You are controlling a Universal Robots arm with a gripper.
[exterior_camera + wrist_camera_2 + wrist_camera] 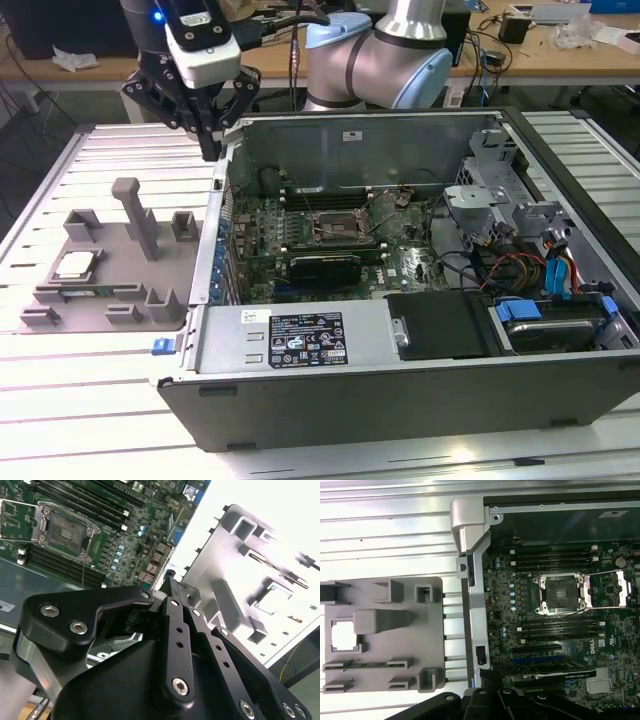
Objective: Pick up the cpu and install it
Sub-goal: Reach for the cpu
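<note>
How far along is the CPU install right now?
Nothing looks done yet. The cpu lies in its grey fixture tray, outside the computer case. The end effector hangs shut and empty over the case's wall beside the tray. The motherboard socket stands open and empty, so pickup and installation both remain.

- Cpu (75, 265): silvery-grey top with a thin pale rim.
- Fixture tray (115, 275): plain matte grey throughout.
- Motherboard (410, 262): green, crossed by black slots; small blue capacitors dot it in the first wrist view.
- Gripper (210, 150): black, with silver screw heads in the second wrist view.
- Arm (400, 40): silver tube with pale blue joint caps.
- Computer case (420, 400): dark grey outside, bare silver metal inside.
- Label (295, 335): black with white print.
- Table (100, 400): silvery-white, ribbed in parallel slats.
- Cables (515, 265): red, orange and blue.
</note>
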